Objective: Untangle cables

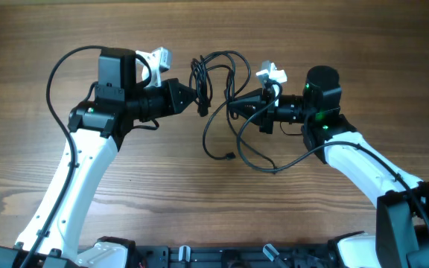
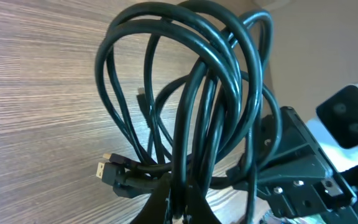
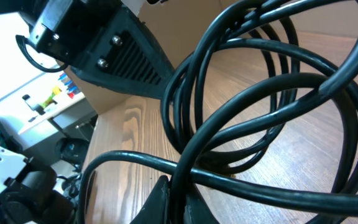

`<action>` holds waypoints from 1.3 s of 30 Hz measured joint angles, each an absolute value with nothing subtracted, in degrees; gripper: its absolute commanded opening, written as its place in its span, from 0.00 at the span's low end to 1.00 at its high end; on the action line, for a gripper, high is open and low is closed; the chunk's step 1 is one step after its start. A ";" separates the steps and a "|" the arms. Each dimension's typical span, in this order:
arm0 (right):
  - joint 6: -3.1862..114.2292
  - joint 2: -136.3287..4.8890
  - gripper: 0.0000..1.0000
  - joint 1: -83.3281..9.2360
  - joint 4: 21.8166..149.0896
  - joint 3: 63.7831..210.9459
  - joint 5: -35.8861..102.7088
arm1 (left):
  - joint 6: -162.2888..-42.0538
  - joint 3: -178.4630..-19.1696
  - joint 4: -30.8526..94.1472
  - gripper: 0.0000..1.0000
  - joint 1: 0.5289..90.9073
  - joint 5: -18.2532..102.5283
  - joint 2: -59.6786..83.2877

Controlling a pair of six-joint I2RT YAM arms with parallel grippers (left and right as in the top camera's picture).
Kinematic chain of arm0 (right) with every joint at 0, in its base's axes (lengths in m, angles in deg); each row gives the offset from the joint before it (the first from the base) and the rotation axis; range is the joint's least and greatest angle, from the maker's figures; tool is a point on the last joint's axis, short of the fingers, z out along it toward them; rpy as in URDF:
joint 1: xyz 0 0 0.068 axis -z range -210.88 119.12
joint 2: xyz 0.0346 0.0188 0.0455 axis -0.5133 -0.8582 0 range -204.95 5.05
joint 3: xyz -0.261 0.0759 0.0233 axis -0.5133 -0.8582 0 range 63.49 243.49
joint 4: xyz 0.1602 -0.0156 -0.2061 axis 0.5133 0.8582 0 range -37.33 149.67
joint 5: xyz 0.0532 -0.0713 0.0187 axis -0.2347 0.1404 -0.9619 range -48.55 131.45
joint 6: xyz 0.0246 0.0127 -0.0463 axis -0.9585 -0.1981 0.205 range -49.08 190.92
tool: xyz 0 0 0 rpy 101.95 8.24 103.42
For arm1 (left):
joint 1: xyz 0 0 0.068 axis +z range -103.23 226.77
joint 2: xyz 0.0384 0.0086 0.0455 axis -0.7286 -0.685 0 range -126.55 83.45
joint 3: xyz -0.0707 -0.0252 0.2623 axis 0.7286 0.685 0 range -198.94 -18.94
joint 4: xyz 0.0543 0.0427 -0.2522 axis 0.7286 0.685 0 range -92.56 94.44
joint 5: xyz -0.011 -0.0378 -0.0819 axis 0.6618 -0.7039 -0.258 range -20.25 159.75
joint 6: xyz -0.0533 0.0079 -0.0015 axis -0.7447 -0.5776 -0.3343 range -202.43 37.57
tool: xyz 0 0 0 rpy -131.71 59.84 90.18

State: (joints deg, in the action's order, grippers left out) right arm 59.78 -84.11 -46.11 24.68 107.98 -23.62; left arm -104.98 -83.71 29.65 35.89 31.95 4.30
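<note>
The cables (image 1: 216, 68) form one tangled bunch of thin black cords hanging between my two grippers above the wooden table, with loose loops trailing down to a plug end (image 1: 230, 156). My left gripper (image 1: 202, 101) is shut on several strands at the bunch's left side. The left wrist view shows those cables (image 2: 185, 93) rising out of the left gripper (image 2: 180, 186), with a gold-tipped plug (image 2: 102, 169) hanging beside it. My right gripper (image 1: 230, 107) is shut on a strand at the right side. In the right wrist view one cable (image 3: 260, 99) runs up through the right gripper (image 3: 178, 184).
The two arms face each other closely over the table's (image 1: 65, 179) far middle. The right arm's black gripper body (image 2: 297, 162) fills the left wrist view's lower right; the left arm's body (image 3: 104, 43) shows in the right wrist view. The arm bases (image 1: 199, 257) line the near edge.
</note>
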 measured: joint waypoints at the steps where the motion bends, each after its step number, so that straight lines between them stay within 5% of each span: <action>1: 59.59 -84.11 0.07 -46.11 24.70 107.98 -23.71 | -104.96 -83.71 29.69 0.04 35.89 32.35 4.30; 26: 52.83 -84.11 0.08 -40.20 31.91 107.98 4.86 | -100.41 -83.71 40.64 0.04 35.89 44.87 4.30; 32: 53.49 -84.11 0.35 -40.20 34.08 107.98 8.64 | -97.92 -83.71 42.04 0.04 35.89 45.09 4.30; 36: 60.57 -84.11 0.68 -40.20 38.69 108.00 1.18 | -97.70 -83.71 41.80 0.04 35.89 45.09 4.30; 39: 68.46 -84.11 0.79 -40.60 43.08 107.98 -6.95 | -97.70 -83.71 41.12 0.04 35.89 45.07 4.30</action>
State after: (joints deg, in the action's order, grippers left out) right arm 68.46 -84.11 -40.60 43.08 107.98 -6.95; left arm -97.70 -83.71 41.12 35.89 45.07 4.30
